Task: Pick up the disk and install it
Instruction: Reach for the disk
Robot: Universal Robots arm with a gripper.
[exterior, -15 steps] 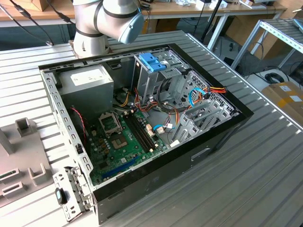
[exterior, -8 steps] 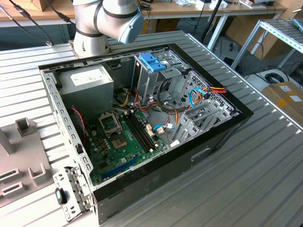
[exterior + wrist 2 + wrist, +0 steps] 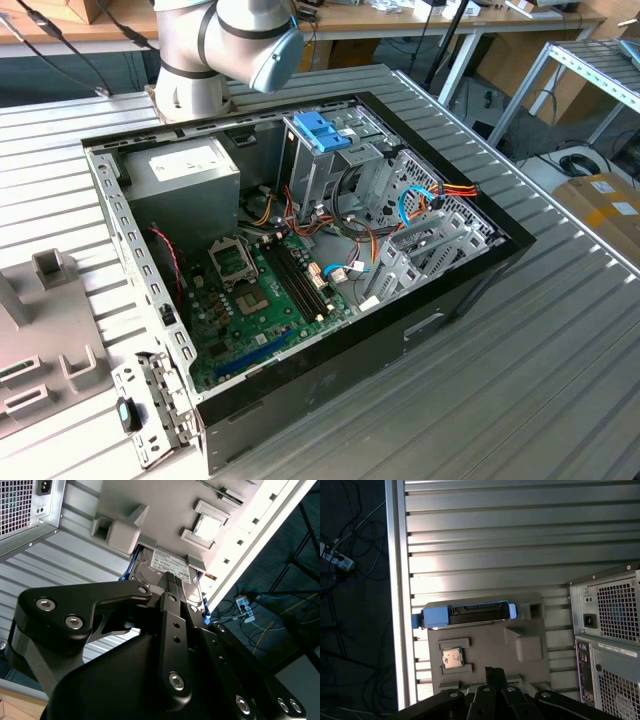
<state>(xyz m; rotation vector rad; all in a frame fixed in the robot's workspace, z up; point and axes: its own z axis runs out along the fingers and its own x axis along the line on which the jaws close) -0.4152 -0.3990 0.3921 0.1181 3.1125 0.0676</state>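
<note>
The disk (image 3: 465,615) stands on its edge in a slot of a grey fixture plate (image 3: 485,645), its blue carrier frame showing along the side. In the second wrist view the disk (image 3: 167,562) shows its silver face and white label, with blue at both ends. My black gripper (image 3: 493,672) hangs over the fixture plate, a short way off the disk and not touching it. In the second wrist view the gripper (image 3: 172,587) lines up with the disk's middle.
The open computer case (image 3: 300,250) lies on the ribbed metal table, with a drive cage under a blue handle (image 3: 322,130). Its rear panel (image 3: 610,630) is beside the fixture. A processor chip (image 3: 452,658) sits in a fixture pocket. The table edge (image 3: 395,580) is close by.
</note>
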